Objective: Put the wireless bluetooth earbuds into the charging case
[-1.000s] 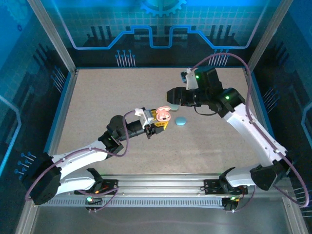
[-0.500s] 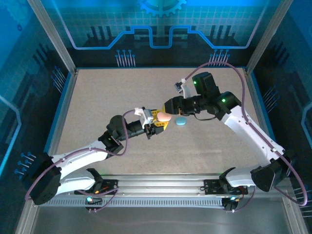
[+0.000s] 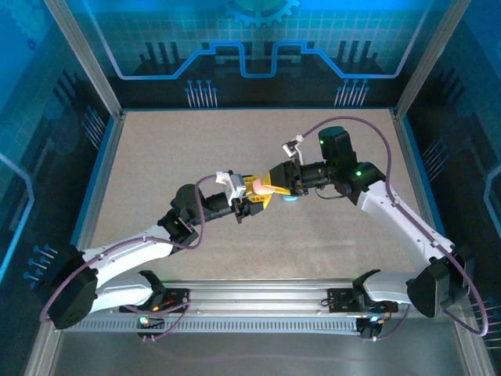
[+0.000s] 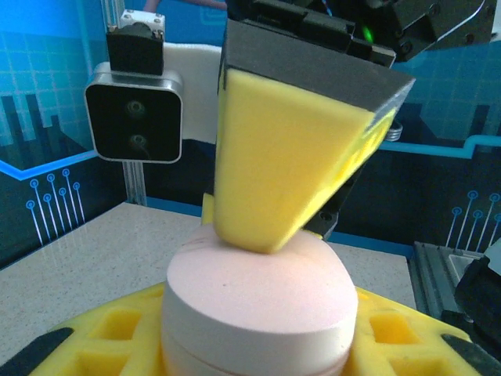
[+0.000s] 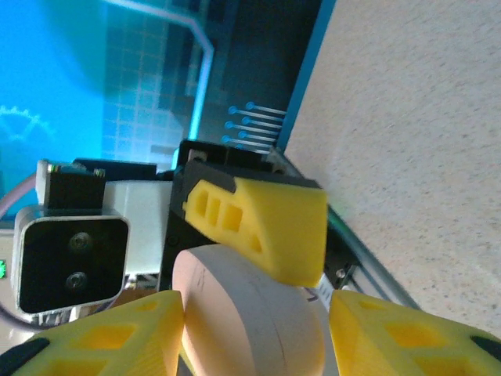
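My left gripper (image 3: 257, 197) is shut on the pink oval charging case (image 3: 264, 189) and holds it above the middle of the table. In the left wrist view the case (image 4: 258, 298) sits between my yellow fingers with its lid down. My right gripper (image 3: 272, 186) has come in from the right. One of its yellow fingers (image 4: 290, 157) rests on the far top of the lid. In the right wrist view the case (image 5: 250, 313) lies between my open right fingers, touching the left one, with a gap to the other. The earbuds are hidden.
A teal oval case (image 3: 292, 197) lies on the table just under the right gripper, mostly covered by it. Aluminium posts and blue walls frame the speckled tabletop (image 3: 156, 157). The arm bases sit on the rail along the near edge.
The right gripper swung left and down from the back right onto the case. The case's lid stood open a second ago and is now closed.
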You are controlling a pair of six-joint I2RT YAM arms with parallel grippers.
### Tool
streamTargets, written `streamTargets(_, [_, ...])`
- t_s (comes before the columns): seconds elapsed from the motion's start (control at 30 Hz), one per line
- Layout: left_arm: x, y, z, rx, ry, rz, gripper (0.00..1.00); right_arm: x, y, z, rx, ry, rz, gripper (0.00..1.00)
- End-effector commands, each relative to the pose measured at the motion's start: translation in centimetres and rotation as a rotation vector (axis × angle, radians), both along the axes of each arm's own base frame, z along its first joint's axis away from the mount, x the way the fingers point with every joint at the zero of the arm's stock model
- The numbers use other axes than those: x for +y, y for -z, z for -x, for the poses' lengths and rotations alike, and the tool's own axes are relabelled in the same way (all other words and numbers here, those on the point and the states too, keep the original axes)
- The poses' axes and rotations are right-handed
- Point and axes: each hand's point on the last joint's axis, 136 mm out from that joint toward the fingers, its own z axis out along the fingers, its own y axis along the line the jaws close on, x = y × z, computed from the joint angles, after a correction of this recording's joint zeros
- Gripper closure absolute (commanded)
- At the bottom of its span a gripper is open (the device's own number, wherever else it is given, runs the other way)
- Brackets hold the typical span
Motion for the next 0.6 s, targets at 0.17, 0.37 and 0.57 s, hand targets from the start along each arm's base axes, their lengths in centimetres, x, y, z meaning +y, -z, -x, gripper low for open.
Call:
streamTargets(0.17, [-0.2,-3.6,0.2,-0.056,0.015,0.084,0.63,0.4,-1.3,1.2,0.010,-0.095,-0.098,0.52])
streamTargets(0.37, [-0.1,-3.4,-0.2,-0.045,-0.002,0.083,0.63,0.3,-1.5,1.6,-0.005,-0.111,-0.106,0.60])
streamTargets(0.57, [-0.2,-2.5,-0.4,-0.034,-0.011,0.048,0.58,0.1,-0.2,0.5,0.011,-0.053,-0.069,0.79])
